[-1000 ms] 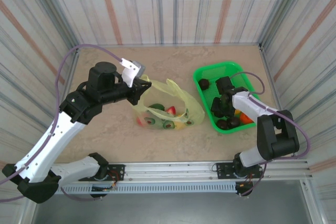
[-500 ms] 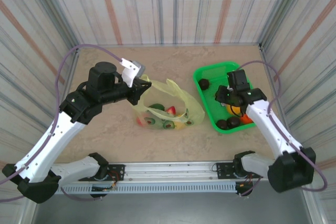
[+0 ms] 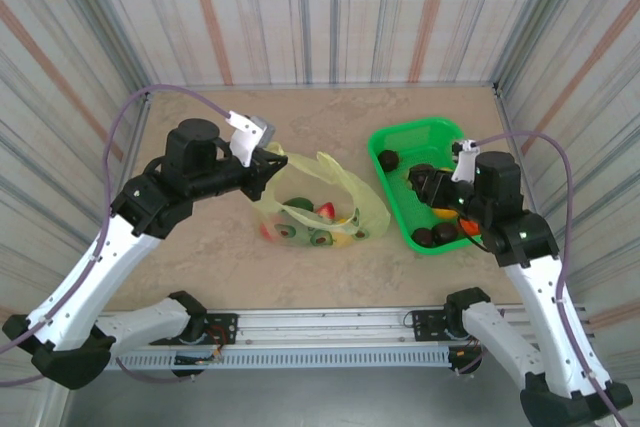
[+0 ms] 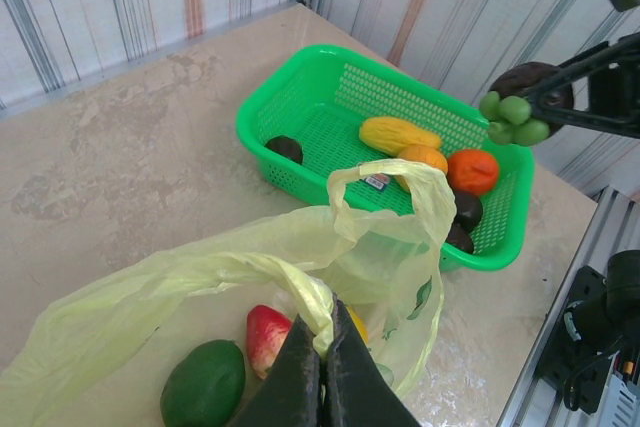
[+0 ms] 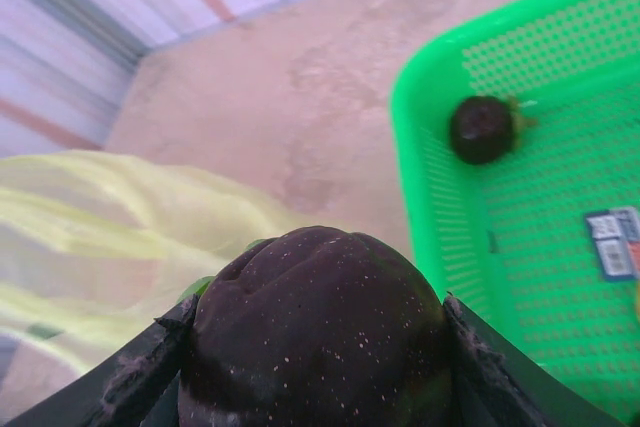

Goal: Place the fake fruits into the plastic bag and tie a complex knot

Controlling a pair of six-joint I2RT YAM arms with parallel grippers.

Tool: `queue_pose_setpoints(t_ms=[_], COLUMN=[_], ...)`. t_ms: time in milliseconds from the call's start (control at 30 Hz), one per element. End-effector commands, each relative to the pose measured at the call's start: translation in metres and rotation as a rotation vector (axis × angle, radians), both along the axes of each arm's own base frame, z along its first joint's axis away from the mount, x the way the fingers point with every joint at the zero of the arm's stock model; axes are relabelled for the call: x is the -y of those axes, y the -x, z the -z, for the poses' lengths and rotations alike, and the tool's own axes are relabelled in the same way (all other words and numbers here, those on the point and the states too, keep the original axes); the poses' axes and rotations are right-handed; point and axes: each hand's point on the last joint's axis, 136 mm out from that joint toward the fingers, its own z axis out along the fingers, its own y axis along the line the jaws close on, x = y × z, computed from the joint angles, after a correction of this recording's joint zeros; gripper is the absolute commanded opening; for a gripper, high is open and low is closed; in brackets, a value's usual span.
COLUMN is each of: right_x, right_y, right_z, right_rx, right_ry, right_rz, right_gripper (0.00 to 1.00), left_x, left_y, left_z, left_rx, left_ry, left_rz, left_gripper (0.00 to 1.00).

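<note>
With the right gripper (image 3: 426,186) clamped on a dark purple fruit (image 5: 318,332) over the green basket's (image 3: 392,137) left side, I'd carry it high over the plastic bag (image 3: 350,190) mid-table, whose rim the left gripper (image 4: 322,367) pinches open, and drop it dead center.

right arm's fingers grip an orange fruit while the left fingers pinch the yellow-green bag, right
No, not orange. The right wrist view shows the right fingers clamped on a glossy dark brown-purple plastic fruit. The left fingers do pinch the thin translucent yellow-green plastic bag.
</note>
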Motion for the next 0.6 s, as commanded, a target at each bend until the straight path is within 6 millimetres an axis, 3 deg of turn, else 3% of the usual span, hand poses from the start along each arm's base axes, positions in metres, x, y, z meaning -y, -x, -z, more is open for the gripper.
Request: queue_pose_setpoints(t_ms=[0, 133, 267, 567], right_x=[-0.024, -0.048, -0.082, -0.183], right_y=[0.023, 0.043, 0.054, 0.072], right_z=[-0.026, -0.046, -0.051, -0.039], right_rx=[0.077, 0.119, 0.135, 0.15], right_ry=[-0.069, -0.117, -0.102, 0.002], right_rz=[-0.165, -0.298, -0.419, -0.605], right_gripper=[0.48, 0.49, 0.5, 0.5], left_x=[-0.002, -0.001, -0.002, -0.007], left_y=[0.005, 0.005, 0.005, 0.008], left_z=[-0.002, -0.004, -0.004, -0.006], left_rx=[0.027, 0.03, 0.034, 0.047], left_ry=[-0.001, 0.004, 0.008, 0.008], left_rz=[0.01, 0.011, 0.009, -0.002], left_gripper=[0.0, 0.0, 0.0, 0.0])
